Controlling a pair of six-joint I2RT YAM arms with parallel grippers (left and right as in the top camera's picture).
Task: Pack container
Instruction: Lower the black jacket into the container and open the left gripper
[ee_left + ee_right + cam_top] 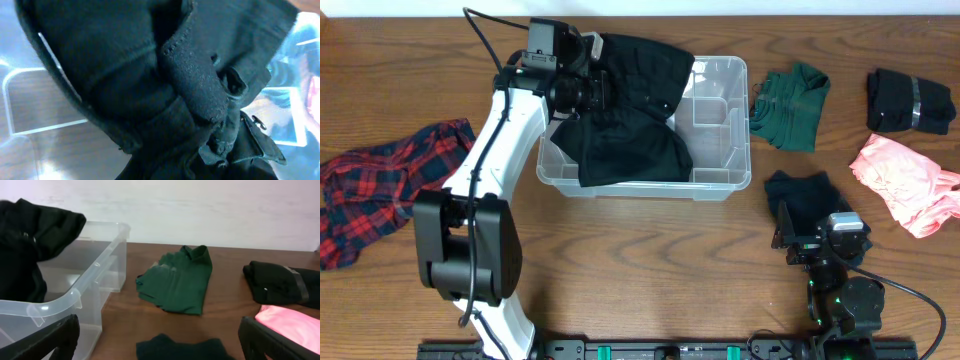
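The clear plastic container [720,120] stands at the table's middle back; it also shows in the right wrist view [95,265]. A black garment [625,110] hangs from my left gripper [588,88] over the container's left half and drapes into it. In the left wrist view the black garment [150,85] fills the frame and hides the fingers. My right gripper [157,340] is open and empty near the front right, just in front of a small dark garment [805,195].
A red plaid shirt [380,185] lies at the left. A green garment [790,105], a folded black garment [910,100] and a pink garment [910,180] lie to the right of the container.
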